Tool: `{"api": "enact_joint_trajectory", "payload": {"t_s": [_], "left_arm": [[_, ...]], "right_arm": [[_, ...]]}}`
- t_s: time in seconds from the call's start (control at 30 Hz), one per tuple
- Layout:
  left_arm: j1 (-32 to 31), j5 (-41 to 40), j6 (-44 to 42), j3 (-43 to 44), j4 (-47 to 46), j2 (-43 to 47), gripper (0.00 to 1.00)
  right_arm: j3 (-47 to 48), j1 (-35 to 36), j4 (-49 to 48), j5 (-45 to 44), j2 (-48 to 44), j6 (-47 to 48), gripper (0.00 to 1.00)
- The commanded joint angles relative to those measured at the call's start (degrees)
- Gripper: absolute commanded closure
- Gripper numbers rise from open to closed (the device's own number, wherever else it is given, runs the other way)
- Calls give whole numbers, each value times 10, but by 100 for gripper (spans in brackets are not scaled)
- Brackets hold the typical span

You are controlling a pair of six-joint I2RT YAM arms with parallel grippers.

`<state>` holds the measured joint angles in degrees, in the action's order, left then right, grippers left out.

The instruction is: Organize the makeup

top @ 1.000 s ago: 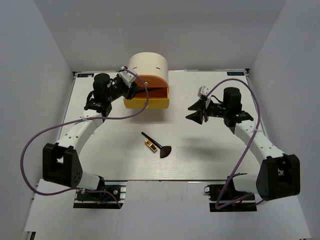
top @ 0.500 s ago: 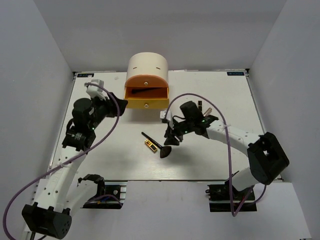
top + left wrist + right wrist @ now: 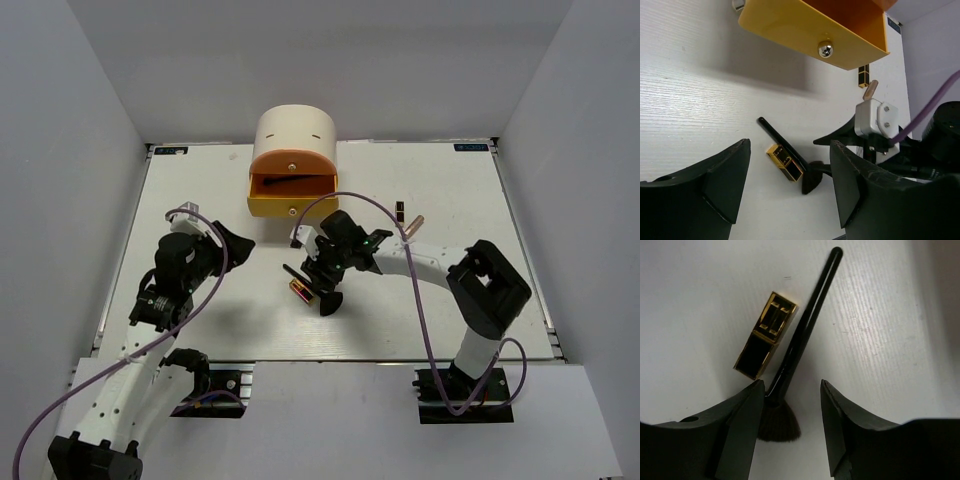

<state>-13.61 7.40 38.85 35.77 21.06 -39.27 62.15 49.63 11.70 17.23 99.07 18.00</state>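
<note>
Makeup fan brush [image 3: 308, 286] lying flat near the middle of the desk [image 3: 450, 300], a little toward the near edge, slim tip aimed at the far-left corner, bristles toward the near edge. Close against its left side, a gold lipstick [image 3: 299, 290], seen from the right wrist nearly meeting the handle just above the bristles.

Half open and empty, the right fingers [image 3: 320, 278] poised over the brush, straddling the handle low down by the head. Likewise released and holding nothing, the left fingers [image 3: 235, 243] hovering nearer the left edge, pointed at the same pair.

At the middle of the far edge, a cream box [image 3: 293, 130] with its lower drawer [image 3: 292, 185] pulled out and another black brush [image 3: 285, 184] already inside. Between box and right edge, a pinkish stick [image 3: 413, 226] and a small dark piece [image 3: 400, 210], not yet tidied.

Step in hand, by the look of it: picking up the fan brush for the open drawer. Best done by dropping straight down until the tips all but meet the desk, since so thin a handle slips under a high pinch. Worth shifting toward the slim tip first, clear of the lipstick, to avoid landing on the case or trapping both. Then closing squarely across the handle, lifting level, bristles untouched.
</note>
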Motion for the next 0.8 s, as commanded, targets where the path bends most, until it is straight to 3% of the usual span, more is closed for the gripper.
{"api": "enact_joint_trajectory", "payload": {"t_s": [0.0, 0.77], "left_arm": [[2, -13, 11, 7, 17, 5, 25], [2, -19, 25, -13, 44, 53, 25]], "right_arm": [[37, 4, -5, -37, 21, -17, 45], [53, 25, -12, -55, 97, -46, 48]]}}
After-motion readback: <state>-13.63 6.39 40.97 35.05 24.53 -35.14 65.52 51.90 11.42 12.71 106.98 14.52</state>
